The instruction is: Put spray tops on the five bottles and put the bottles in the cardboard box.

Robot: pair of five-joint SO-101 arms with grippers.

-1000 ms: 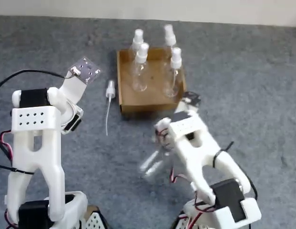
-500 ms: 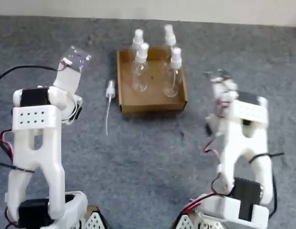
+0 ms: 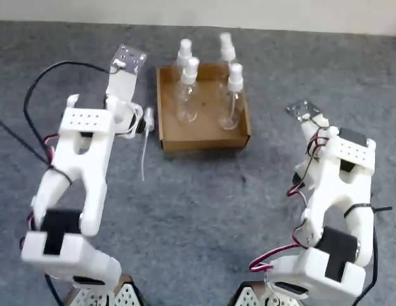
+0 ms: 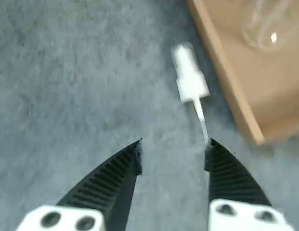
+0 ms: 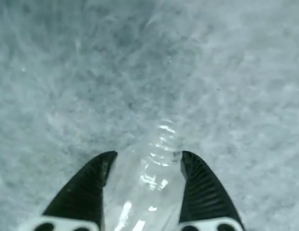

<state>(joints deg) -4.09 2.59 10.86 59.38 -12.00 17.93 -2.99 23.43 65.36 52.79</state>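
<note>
Grey carpet [image 3: 198,210] underneath; pale wall [image 3: 280,11] behind.

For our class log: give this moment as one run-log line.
left gripper open near spray top | right gripper shut on bottle | four capped bottles in cardboard box

Left arm [image 3: 83,150] stretched far, left gripper [image 4: 173,144] wide apart, pointing down. Right arm [image 3: 335,185] at near right, right gripper [image 5: 148,155] clamped on bottle [image 5: 144,192].
</note>
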